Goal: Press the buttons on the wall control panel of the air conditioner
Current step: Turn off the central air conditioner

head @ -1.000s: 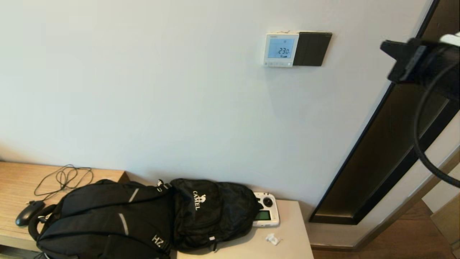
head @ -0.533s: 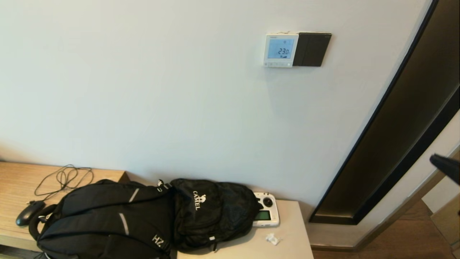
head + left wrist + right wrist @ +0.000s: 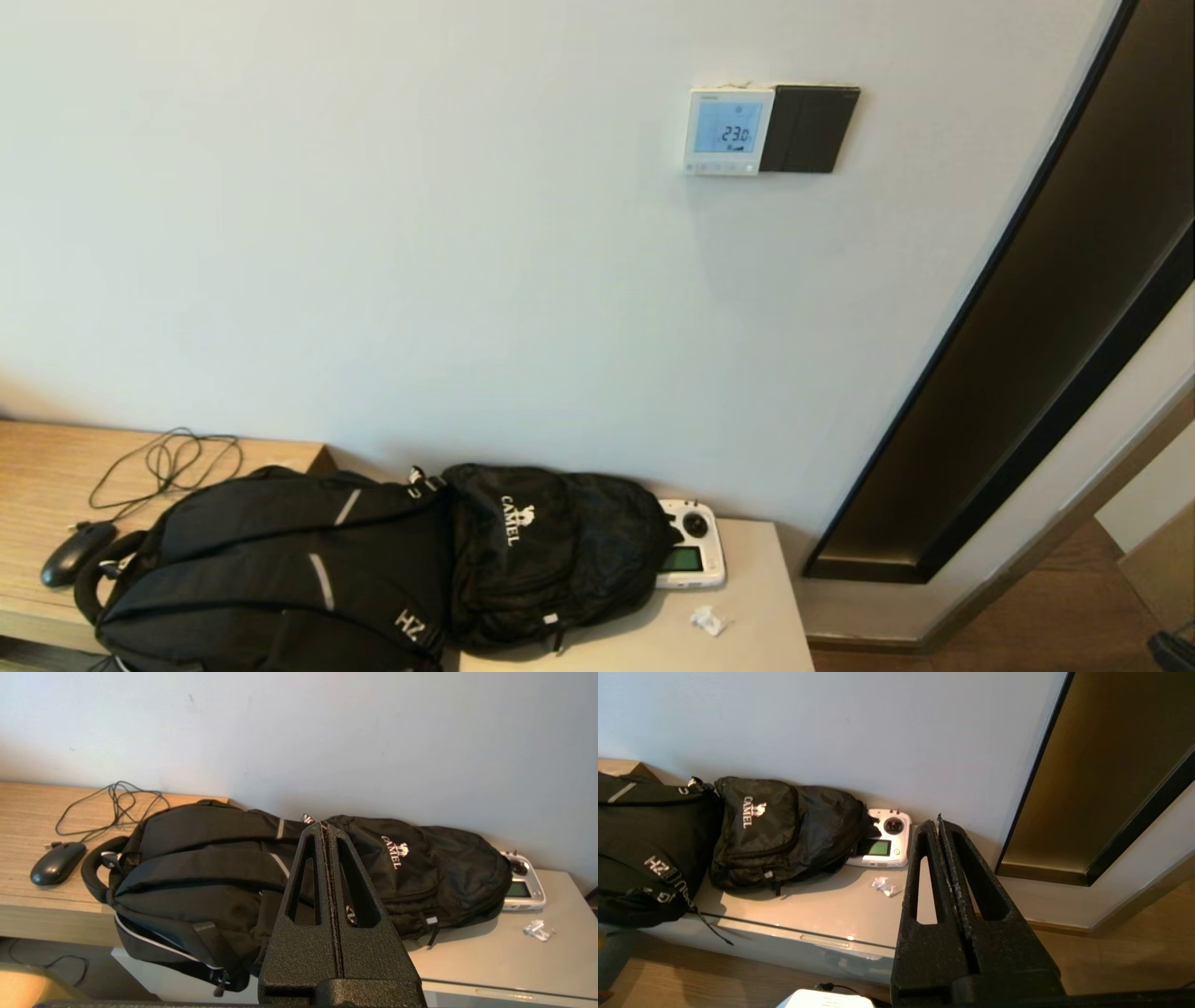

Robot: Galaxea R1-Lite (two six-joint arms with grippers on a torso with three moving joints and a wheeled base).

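The air conditioner's wall control panel [image 3: 729,131] is a small white square on the wall, its screen lit blue and reading 23.0. The buttons [image 3: 721,167] form a tiny white row along its bottom edge. Both arms hang low, far below the panel. My right gripper [image 3: 937,822] is shut and empty, above the floor by the right end of the grey cabinet; only a dark tip [image 3: 1174,650] shows at the bottom right of the head view. My left gripper [image 3: 325,827] is shut and empty, in front of the black backpacks.
A glossy black switch plate [image 3: 810,129] adjoins the panel's right side. Two black backpacks [image 3: 373,560], a white handheld controller with a green screen [image 3: 689,555], a paper scrap [image 3: 708,620], a mouse [image 3: 75,551] and cable lie on the low furniture. A dark door frame [image 3: 1018,355] is right.
My right arm has dropped from beside the panel's height at the right edge down to the bottom right corner, almost out of the head view. The panel still reads 23.0.
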